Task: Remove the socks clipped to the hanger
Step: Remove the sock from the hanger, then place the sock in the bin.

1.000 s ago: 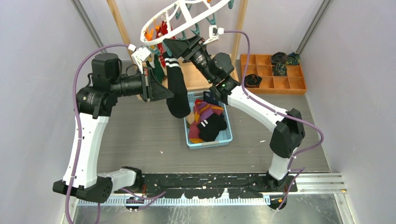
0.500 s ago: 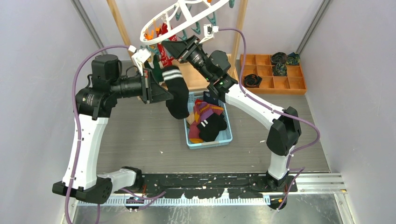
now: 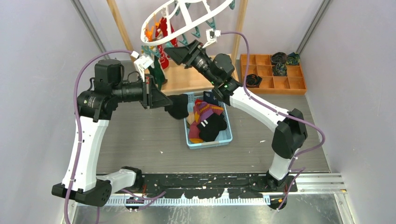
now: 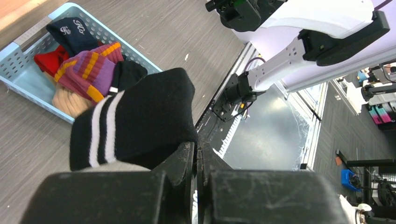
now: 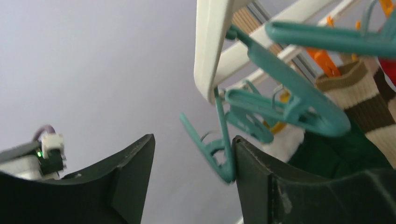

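Between the right end effector's (image 5: 192, 144) fingers (image 5: 133, 172) dangles a teal clip (image 5: 224, 149).

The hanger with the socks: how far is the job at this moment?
Done: several socks lie in the blue basket. In hand: the left gripper is shut on a black sock with white stripes, off the hanger, beside the basket; the right gripper stands open at a teal clip. Left: a red sock, a green sock and a brown-striped sock hang clipped.
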{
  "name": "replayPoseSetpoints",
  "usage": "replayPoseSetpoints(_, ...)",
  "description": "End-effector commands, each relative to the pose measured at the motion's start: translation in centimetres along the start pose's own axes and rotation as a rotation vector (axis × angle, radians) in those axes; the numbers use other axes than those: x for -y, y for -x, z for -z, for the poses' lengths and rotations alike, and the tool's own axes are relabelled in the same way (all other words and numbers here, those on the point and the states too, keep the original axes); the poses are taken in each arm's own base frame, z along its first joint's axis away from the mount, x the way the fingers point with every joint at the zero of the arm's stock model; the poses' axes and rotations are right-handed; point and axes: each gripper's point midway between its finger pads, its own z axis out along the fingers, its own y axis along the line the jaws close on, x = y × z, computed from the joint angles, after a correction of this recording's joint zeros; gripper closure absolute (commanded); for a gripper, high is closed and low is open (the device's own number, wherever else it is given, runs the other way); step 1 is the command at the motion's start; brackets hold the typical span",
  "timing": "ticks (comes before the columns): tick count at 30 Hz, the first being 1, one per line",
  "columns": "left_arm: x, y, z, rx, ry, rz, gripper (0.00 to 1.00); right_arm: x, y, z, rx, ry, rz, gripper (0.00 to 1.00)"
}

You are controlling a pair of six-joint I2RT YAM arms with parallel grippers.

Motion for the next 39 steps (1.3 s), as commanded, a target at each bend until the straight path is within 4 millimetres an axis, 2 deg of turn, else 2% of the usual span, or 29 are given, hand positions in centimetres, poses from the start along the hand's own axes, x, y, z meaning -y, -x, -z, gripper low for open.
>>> replayPoseSetpoints(1,1.0,0.1,1.0,0.02,0.002,-0.111,1.0,-3.6,1.1,3.6,-0.053,0.093,0.073,0.26)
replayPoseSetpoints(4,0.6,0.0,1.0,0.02,0.016,-0.146,1.0,-3.8,-0.3,6.0,-0.118,0.127,0.096,0.16)
replayPoseSetpoints(8,0.1,0.0,0.8,0.016,0.024,-0.157,1.0,-4.7,-2.2,8.8,-0.197,0.2,0.098,0.14)
replayPoseSetpoints(15,-0.2,0.4,0.6,0.018,0.032,-0.173,1.0,-7.6,-5.0,13.3,-0.329,0.391,0.03,0.18)
replayPoseSetpoints(21,-0.4,0.9,0.6,0.034,0.043,-0.174,1.0,-8.9,-7.7,15.1,-0.407,0.445,0.028,0.25)
replayPoseSetpoints(23,-0.5,1.1,0.5,0.042,0.048,-0.175,1.0,-9.3,-8.6,15.5,-0.422,0.451,0.024,0.31)
replayPoseSetpoints(25,-0.7,1.2,0.5,0.046,0.054,-0.174,1.0,-9.3,-9.1,15.8,-0.427,0.449,0.02,0.44)
replayPoseSetpoints(29,-1.2,1.4,0.2,0.05,0.067,-0.162,1.0,-9.0,-9.0,15.7,-0.412,0.418,0.021,0.93)
replayPoseSetpoints(30,-1.4,1.5,0.1,0.05,0.07,-0.159,1.0,-8.6,-9.0,15.6,-0.41,0.394,0.027,0.98)
replayPoseSetpoints(31,-1.6,1.6,0.1,0.052,0.08,-0.158,1.0,-8.2,-9.0,15.6,-0.41,0.368,0.034,0.99)
replayPoseSetpoints(32,-1.8,1.7,0.1,0.054,0.096,-0.157,0.94,-7.8,-8.8,15.7,-0.412,0.334,0.042,0.99)
replayPoseSetpoints(33,-2.1,1.7,0.2,0.054,0.113,-0.16,0.77,-6.6,-9.0,15.7,-0.432,0.272,0.034,0.99)
replayPoseSetpoints(35,-2.6,1.7,0.4,0.053,0.147,-0.17,0.37,-4.8,-8.4,15.8,-0.437,0.194,0.023,0.99)
replayPoseSetpoints(36,-3.0,1.6,0.5,0.05,0.174,-0.164,0.18,-3.2,-7.9,16.1,-0.438,0.14,0.007,0.99)
replayPoseSetpoints(37,-3.5,1.5,0.6,0.045,0.204,-0.154,0.02,-2.0,-7.7,16.4,-0.441,0.1,-0.007,0.99)
replayPoseSetpoints(39,-4.8,1.2,0.8,0.027,0.266,-0.134,0.0,0.8,-7.8,17.5,-0.463,-0.004,-0.007,0.99)
